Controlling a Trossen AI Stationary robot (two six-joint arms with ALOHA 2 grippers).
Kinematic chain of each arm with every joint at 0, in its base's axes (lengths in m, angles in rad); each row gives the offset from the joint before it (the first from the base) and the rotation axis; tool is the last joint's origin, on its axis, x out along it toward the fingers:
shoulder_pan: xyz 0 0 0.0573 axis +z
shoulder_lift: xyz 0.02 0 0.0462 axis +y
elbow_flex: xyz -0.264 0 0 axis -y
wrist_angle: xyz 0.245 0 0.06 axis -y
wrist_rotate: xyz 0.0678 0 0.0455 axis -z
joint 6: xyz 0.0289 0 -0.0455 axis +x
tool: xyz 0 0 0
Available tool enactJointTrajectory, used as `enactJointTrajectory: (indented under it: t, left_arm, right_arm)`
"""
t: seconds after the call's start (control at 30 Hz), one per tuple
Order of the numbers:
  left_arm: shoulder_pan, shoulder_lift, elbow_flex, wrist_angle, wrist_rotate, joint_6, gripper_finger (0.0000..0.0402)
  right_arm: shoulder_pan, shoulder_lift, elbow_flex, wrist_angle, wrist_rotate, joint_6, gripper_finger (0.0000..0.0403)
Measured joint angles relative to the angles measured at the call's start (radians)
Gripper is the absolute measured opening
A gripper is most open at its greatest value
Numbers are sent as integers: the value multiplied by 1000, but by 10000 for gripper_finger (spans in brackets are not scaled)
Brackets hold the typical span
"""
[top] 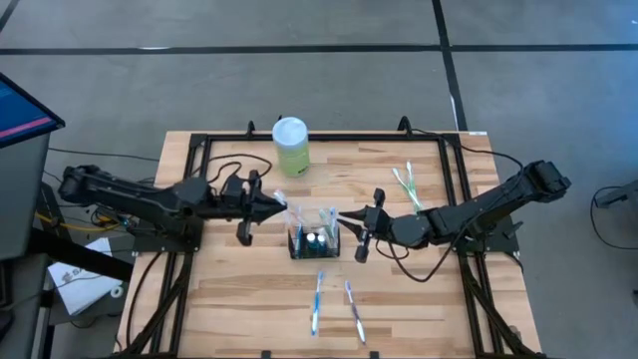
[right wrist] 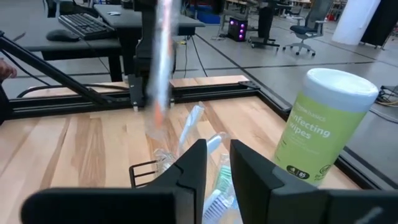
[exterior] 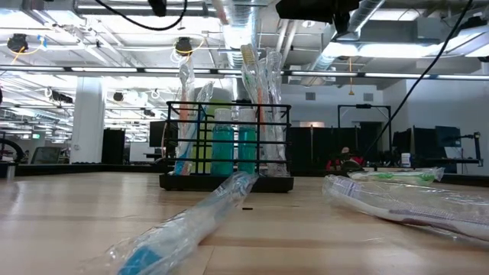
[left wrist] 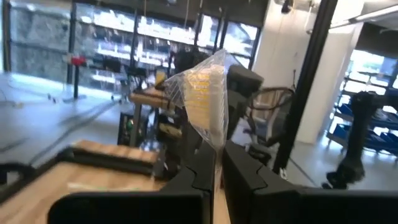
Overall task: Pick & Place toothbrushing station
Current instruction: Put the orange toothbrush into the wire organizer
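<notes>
The caddy [top: 314, 240] is seen standing upright near the centre of the desk [top: 229, 299], with wrapped brushes and teal bottles held in its compartments. The left gripper [top: 279, 206] is positioned at the caddy's 10 o'clock; its jaws are pinching a wrapped toothbrush [left wrist: 204, 99], almost pressed together on it. The right gripper [top: 344, 218] is positioned at the caddy's 2 o'clock, and its jaws are set narrowly apart with nothing between them. A green wipes canister [top: 291, 146] is placed at the caddy's 12 o'clock, well apart. 2 wrapped brushes [top: 318, 300] are laid flat at 6 o'clock, near the desk's front edge. Green-handled brushes [top: 405, 185] are laid at 2 o'clock, beyond the right arm.
</notes>
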Motion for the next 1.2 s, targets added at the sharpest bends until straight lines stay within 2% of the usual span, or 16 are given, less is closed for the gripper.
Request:
enactJointTrajectory:
  t: [0.13,0.3,0.67,1.0,1.2]
  left_arm:
    - [-16,-30,0,-107,0,-37,5]
    - [-22,-8,0,-207,1,-90,5]
    - [-22,41,0,-290,-1,-116,5]
    - [-22,62,-4,-354,-57,-114,5]
    - [-23,104,-37,-336,-92,-126,6]
  right_arm:
    - [0,0,0,-5,0,-1,63]
    - [-1,-5,0,-28,5,0,63]
    - [-1,-84,0,-143,47,22,63]
    - [-24,-104,0,-240,61,41,63]
    - [-68,-104,0,-342,61,113,63]
